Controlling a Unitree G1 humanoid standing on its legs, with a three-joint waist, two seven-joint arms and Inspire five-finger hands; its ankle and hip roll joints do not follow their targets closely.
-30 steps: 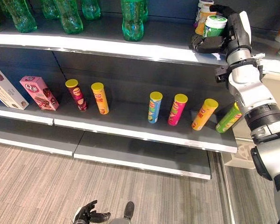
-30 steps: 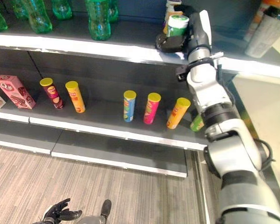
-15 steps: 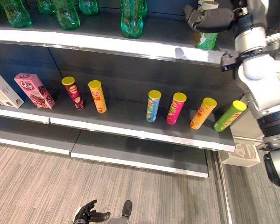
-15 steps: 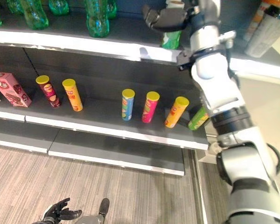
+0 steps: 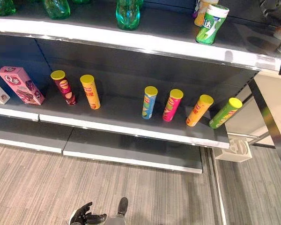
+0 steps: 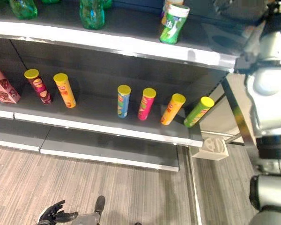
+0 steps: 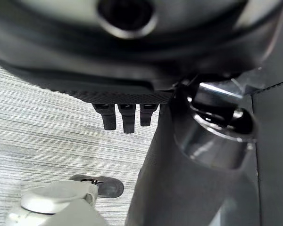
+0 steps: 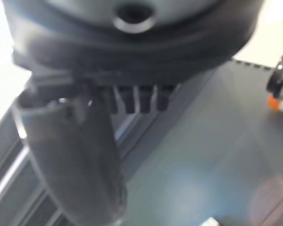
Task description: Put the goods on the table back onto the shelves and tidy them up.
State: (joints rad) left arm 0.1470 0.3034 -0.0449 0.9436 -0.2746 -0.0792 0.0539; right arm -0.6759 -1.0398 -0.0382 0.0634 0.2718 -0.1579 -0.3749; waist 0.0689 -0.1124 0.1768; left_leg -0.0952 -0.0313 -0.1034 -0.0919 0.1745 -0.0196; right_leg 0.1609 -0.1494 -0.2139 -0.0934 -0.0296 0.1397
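Right hand (image 8: 85,155) withdrawn, fingers relaxed; green can (image 5: 211,24) on top shelf (image 5: 131,40), apart.

A dark grey shelving unit (image 5: 131,101) fills the upper part of the scene, with 3 tiers visible. The top shelf (image 5: 107,40) has a pale, shiny front edge that catches the light. The middle shelf (image 5: 126,129) is built from separate panels, their seam showing near the left, and also ends in a bright metal lip. The lowest shelf (image 5: 131,152) sits just above the floor. The back panel behind the shelves is dark. The floor (image 5: 47,187) is grey wood-look planking with a fine streaked grain. Beside the unit's right end stands a small white block (image 5: 234,150) on the floor, near a pale wall (image 5: 276,98).
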